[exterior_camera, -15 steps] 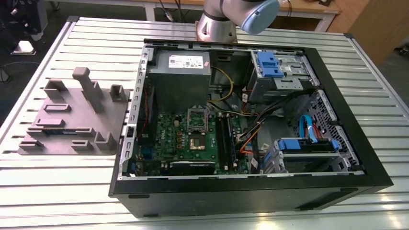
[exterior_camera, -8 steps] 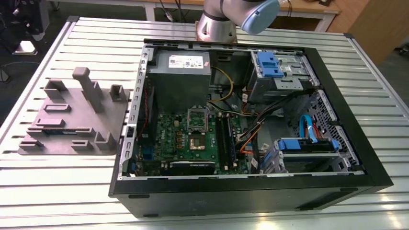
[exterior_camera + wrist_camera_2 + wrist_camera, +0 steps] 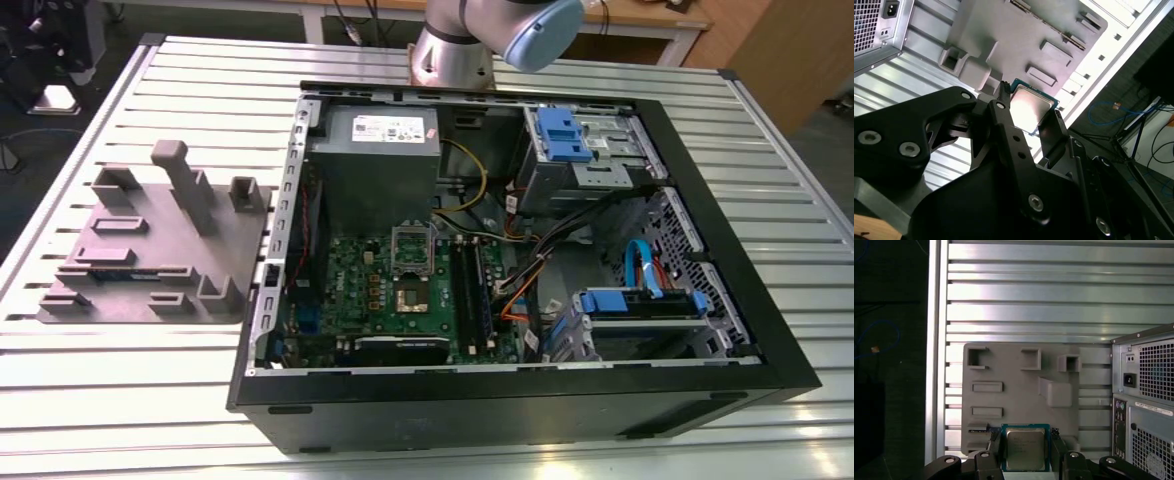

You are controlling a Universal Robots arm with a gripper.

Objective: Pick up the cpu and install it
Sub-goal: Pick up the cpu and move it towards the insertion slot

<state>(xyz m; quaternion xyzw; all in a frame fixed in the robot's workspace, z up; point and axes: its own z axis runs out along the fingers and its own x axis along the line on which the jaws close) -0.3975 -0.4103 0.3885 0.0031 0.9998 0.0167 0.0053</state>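
Between the black fingers [image 3: 1056, 447] of the gripper [image 3: 1025, 440] sits the cpu [image 3: 1025, 449] \- the fingers press on two opposite edges of it, so the gripper is clenched on the chip, whose silvery top faces the camera in both wrist views [image 3: 1029, 107]. Beyond the held chip, and well apart from it, lies the grey moulded tray [image 3: 1019, 390] with its raised blocks and recesses, flat on the slatted metal table [image 3: 1054, 290]. Off to one side of the gripper stands the computer case [image 3: 1149, 390], its perforated rear panel and power inlet showing. Farther out, the exterior view shows the tray [image 3: 160, 250] just beside the open case [image 3: 534, 400] \- toward the exterior view's left of it \- with the green motherboard [image 3: 400, 290] exposed inside, and the arm [image 3: 461, 45] rising behind the case.
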